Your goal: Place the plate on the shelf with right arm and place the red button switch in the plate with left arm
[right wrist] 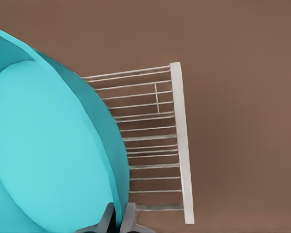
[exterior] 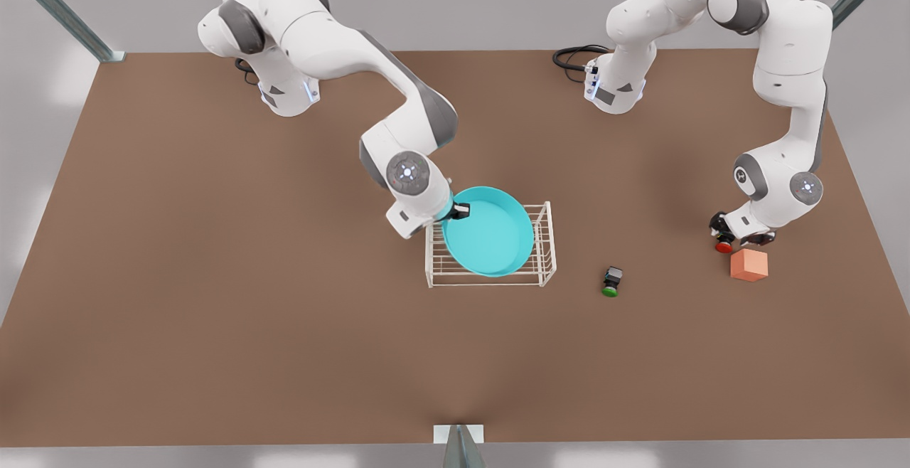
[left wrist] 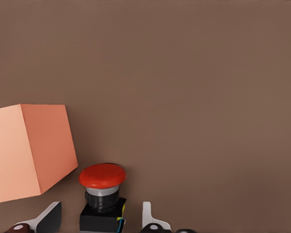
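Observation:
The turquoise plate [exterior: 490,233] [right wrist: 48,145] lies on top of the white wire shelf [exterior: 547,254] [right wrist: 182,145] in the middle of the table. My right gripper [exterior: 458,210] [right wrist: 119,221], on the arm at the front view's left, is shut on the plate's rim at its back left edge. The red button switch [exterior: 724,246] [left wrist: 103,175] stands on the table at the front view's right. My left gripper [exterior: 736,235] [left wrist: 101,221] is down around its black body, open, with a gap between each finger [left wrist: 51,216] and the body.
A salmon-orange cube [exterior: 748,265] [left wrist: 29,150] sits right beside the red switch, close to the left gripper. A like switch with a green cap [exterior: 611,281] lies between the shelf and the cube. The brown table [exterior: 213,311] stretches wide at the front view's left.

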Tool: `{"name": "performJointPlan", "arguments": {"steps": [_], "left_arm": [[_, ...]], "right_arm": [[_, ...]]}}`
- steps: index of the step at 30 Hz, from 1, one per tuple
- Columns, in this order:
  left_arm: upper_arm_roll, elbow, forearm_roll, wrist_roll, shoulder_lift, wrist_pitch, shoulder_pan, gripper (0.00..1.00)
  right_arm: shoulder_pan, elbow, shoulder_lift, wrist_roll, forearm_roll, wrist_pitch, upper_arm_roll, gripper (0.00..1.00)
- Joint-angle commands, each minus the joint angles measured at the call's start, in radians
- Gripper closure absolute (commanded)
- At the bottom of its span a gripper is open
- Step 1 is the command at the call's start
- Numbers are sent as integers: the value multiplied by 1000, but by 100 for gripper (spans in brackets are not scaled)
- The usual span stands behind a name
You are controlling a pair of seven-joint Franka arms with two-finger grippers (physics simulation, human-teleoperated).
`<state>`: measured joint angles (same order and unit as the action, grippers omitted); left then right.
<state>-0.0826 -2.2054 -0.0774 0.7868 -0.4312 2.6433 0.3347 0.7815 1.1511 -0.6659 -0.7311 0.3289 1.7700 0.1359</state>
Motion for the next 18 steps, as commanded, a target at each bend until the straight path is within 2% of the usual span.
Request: {"name": "performJointPlan", "arguments": {"steps": [1,2,4,5,8,10,12,13,14,15,17,18], "left_arm": [[0,1,-1,18,0,14,0,15],[1,3,-1,18,0,14,0,15],[1,3,-1,18,0,15,0,17],[1,3,-1,18,0,15,0,23],[1,3,-1,18,0,17,0,28],[1,3,-1,18,-1,17,0,29],[1,3,-1,18,-4,18,0,29],[1,1,-1,18,-9,33,0,29],[1,0,-1,18,-9,33,0,30],[1,1,-1,18,-9,33,0,36],[1,1,-1,18,-9,33,0,36],[1,0,-1,18,-9,33,0,43]], "right_arm": [[4,-1,0,-410,2,59,1,15],[4,-1,0,-410,2,59,1,0],[4,1,2,-404,1,51,7,0],[-4,-1,20,-380,-2,5,30,0],[-57,-1,153,-154,-5,-181,79,0],[-157,-1,227,144,-10,-329,125,0],[-203,1,232,562,-96,-409,274,0],[-220,4,230,639,-146,-409,289,0],[-238,6,226,644,-153,-409,289,0],[-254,7,217,641,-154,-406,289,0],[-268,7,218,642,-149,-409,287,0],[-278,7,220,648,-159,-429,295,0]]}}
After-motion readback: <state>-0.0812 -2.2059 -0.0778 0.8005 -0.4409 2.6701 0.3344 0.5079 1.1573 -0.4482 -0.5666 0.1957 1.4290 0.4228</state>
